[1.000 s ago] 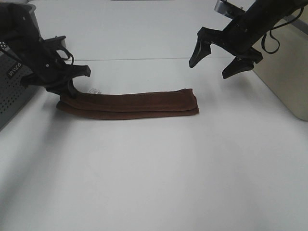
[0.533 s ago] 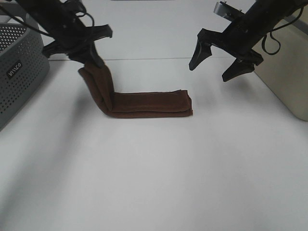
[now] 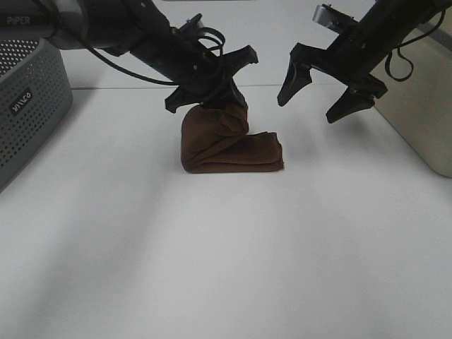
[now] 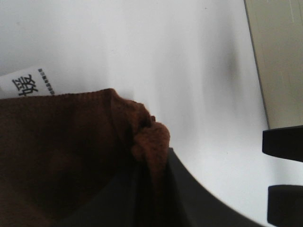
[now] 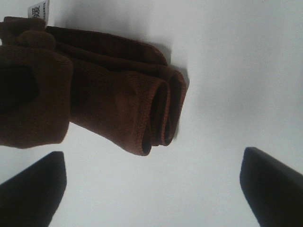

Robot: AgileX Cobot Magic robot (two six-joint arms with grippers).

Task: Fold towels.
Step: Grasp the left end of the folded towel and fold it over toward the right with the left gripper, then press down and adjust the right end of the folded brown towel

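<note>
1. Towel: dark reddish-brown terry, sits near the middle of the white surface, toward the far side in the exterior high view.
2. Lower part of the towel lies flat as a folded strip on the surface; its rounded folded end points right in the exterior view.
3. The other end is lifted off the surface and hangs bunched above the flat part, so the cloth bends over itself.
4. Left claw reaches across from the left and grasps the raised end of the towel; cloth hangs straight down from it.
5. Left wrist view: towel fills the lower part, a bunched corner pressed against a dark finger; small white tag with printed characters sticks out at the hem.
6. Right claw: released, jaws spread wide, nothing between them, hovers above the surface just right of the towel, not touching it.
7. Right wrist view: both dark fingertips stand wide apart over the bare surface; the towel's rolled layered end is visible beyond them, tag at the far corner.
8. Grey perforated basket at the left edge of the surface, well apart from the towel.
9. Beige box at the right edge, behind the right arm.
</note>
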